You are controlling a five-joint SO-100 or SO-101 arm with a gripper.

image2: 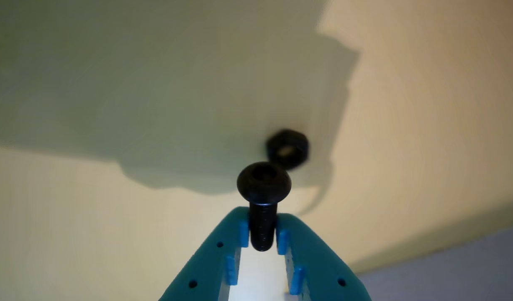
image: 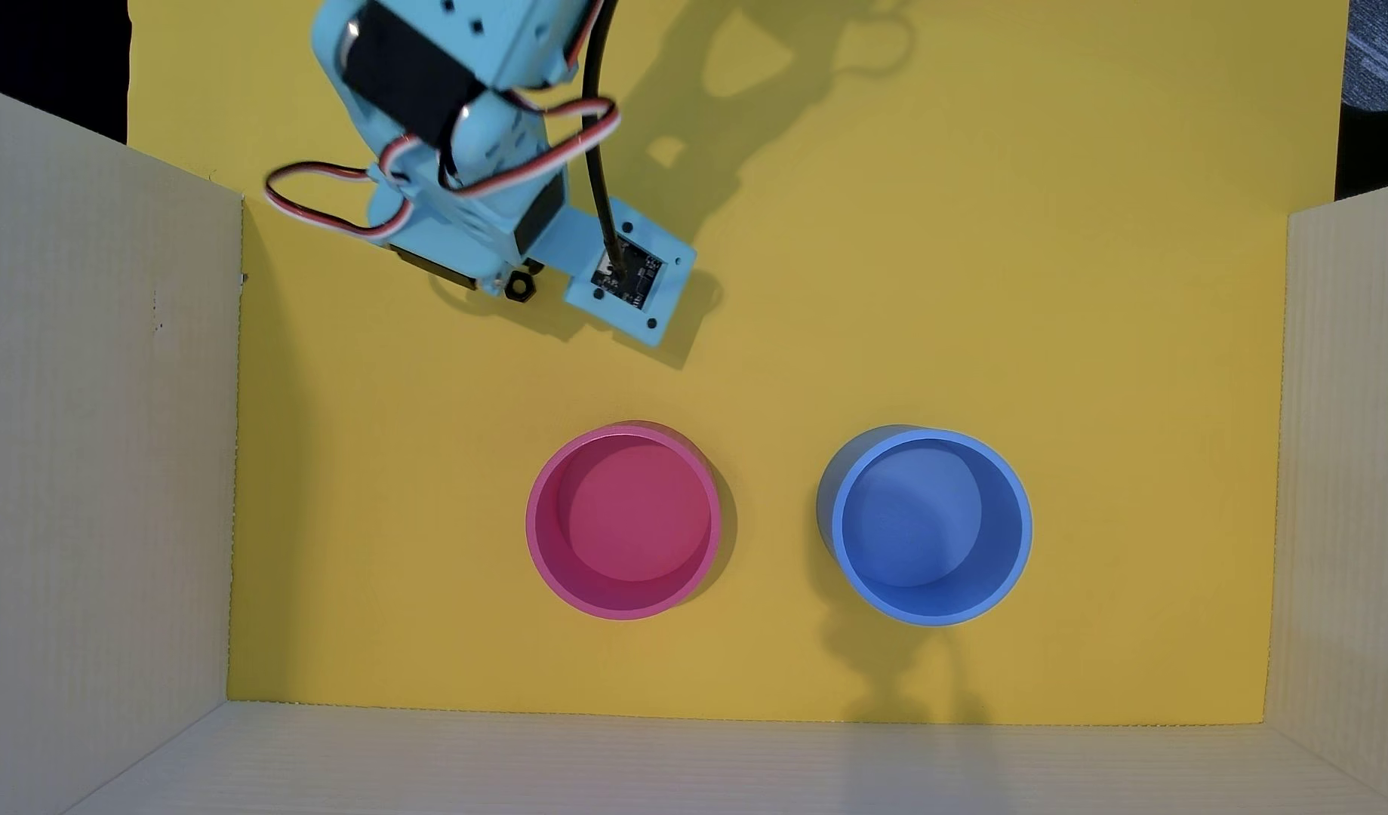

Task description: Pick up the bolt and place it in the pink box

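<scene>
bolt (image2: 262, 200) pinched by its shaft between gripper (image2: 262, 238) tips, head outward. pink box (image: 624, 523) lies nearer and slightly right, overhead view.

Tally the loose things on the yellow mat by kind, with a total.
Round containers: 2, the pink box and the blue container
Bolts: 1, the bolt, held between the fingers
Nuts: 1, the nut
Total: 4

My teal gripper (image2: 262, 244) pinches a black bolt (image2: 263, 196); the blurred nut (image2: 287, 149) looks black too. Pink box (image: 547, 548) and blue cup (image: 1020, 541) stand on the yellow mat (image: 910, 313).
</scene>
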